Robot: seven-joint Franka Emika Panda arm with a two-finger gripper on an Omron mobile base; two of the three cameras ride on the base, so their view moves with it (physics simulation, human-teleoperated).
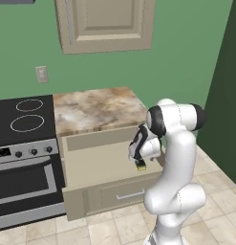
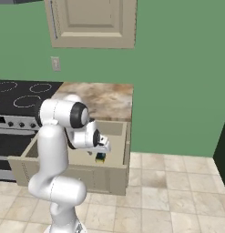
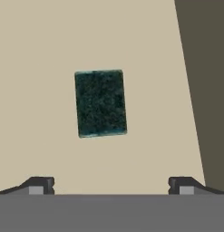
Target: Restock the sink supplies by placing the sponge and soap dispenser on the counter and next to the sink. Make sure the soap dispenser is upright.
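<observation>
**Open hand poised over sponge in drawer**

The hand (image 3: 111,185) hangs above the sponge (image 3: 100,103), jaws spread wide, nothing between them. In the hand view the sponge lies flat on the drawer (image 1: 98,162) floor, green face up, bare floor around it on all sides; the drawer's wall runs darker at 3 o'clock, apart from the sponge.

From the left base view the sponge (image 1: 140,166) peeks out yellow under the hand (image 1: 138,160), near the drawer's right wall. The bench (image 1: 98,109) lies at 12 o'clock beyond the drawer, the stove (image 1: 24,119) at 9 o'clock. The right base view shows the sponge (image 2: 100,158) below the hand (image 2: 104,149), and open floor (image 2: 177,182) beside the drawer.
</observation>
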